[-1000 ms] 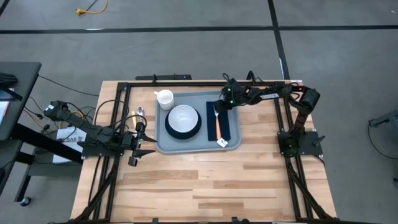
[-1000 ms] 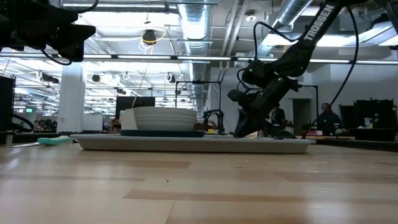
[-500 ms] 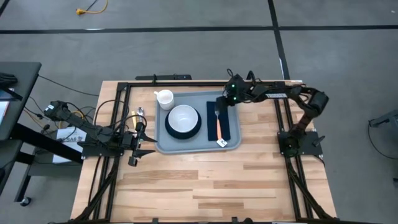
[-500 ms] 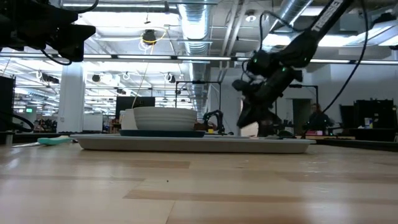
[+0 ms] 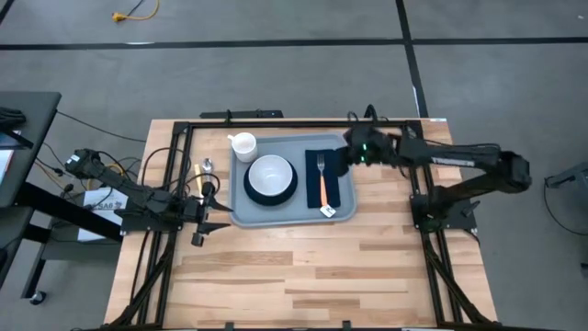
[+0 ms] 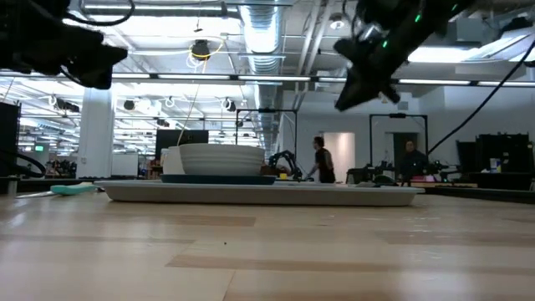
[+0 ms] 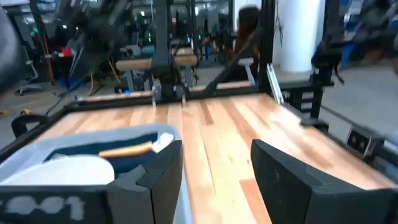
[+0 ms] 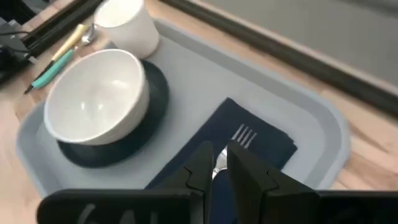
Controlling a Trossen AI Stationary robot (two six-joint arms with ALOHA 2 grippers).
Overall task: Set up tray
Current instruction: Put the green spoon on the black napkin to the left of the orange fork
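a: where does the tray (image 5: 292, 213) sit?

b: flat on the wooden surface (image 5: 303, 267), toward the far half, between the two arms. grey-blue, low rim, rounded corners.

a: what is on it?

b: a dark round plate (image 5: 271, 191) with a white bowl (image 5: 271, 173) in it, left of centre. a white cup (image 5: 243, 145) stands at the far left corner. a dark napkin (image 5: 331, 179) lies along the right side, and a fork with an orange handle (image 5: 322, 184) lies lengthwise on the napkin, tines toward the far edge.

a: right gripper (image 5: 342, 162)?

b: raised above the tray's far right part, over the napkin's far end. in the low view it hangs well clear of the tray. fingers (image 8: 245, 174) nearly closed, only a thin gap between them, nothing in them.

a: left gripper (image 5: 213, 217)?

b: off the tray's left edge, near its front left corner, high over the surface. fingers (image 7: 158, 171) spread apart, nothing between them.

a: anything else on the surface?

b: two utensils (image 5: 204, 175) lie just left of the tray, one with a yellowish handle, one teal in the right wrist view. people (image 6: 320, 160) stand in the room behind.
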